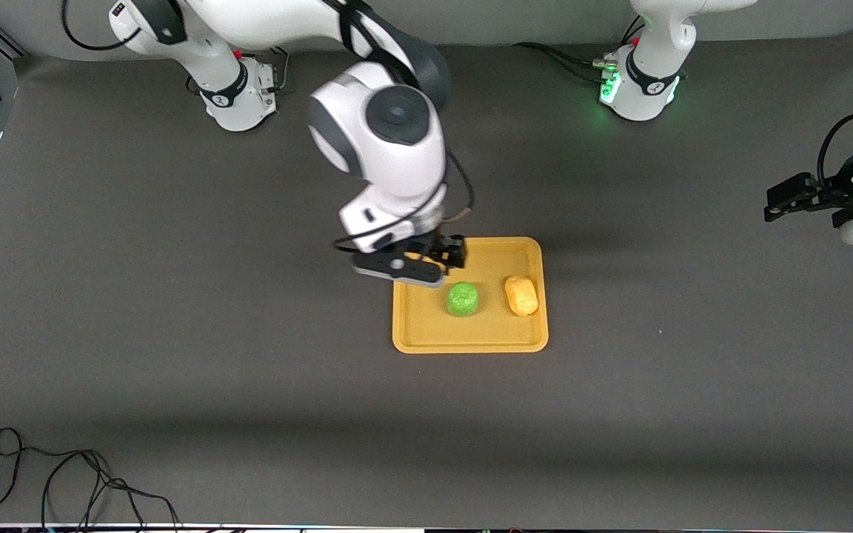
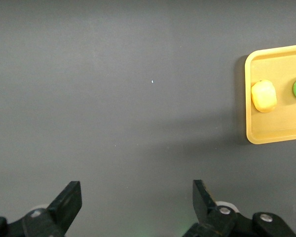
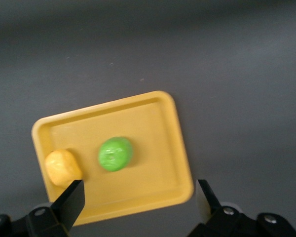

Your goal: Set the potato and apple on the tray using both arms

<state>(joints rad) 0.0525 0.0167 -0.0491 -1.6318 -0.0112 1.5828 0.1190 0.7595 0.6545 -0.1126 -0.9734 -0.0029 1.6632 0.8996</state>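
I see the right black two-finger gripper [image 1: 447, 260] spread wide above the flat yellow-orange plastic tray [image 1: 471, 344], holding nothing, while the left gripper [image 1: 778, 203] waits, equally parted

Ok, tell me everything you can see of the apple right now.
The apple is a small, round, bright-green ball with a rough, slightly glossy surface, looking like a plastic or foam toy. It sits in the yellow-orange tray, near its middle, resting on the tray floor. The potato lies beside it toward the left arm's end, with a gap between them. Nothing grips it: the right gripper hangs open above the tray, clear of the apple.
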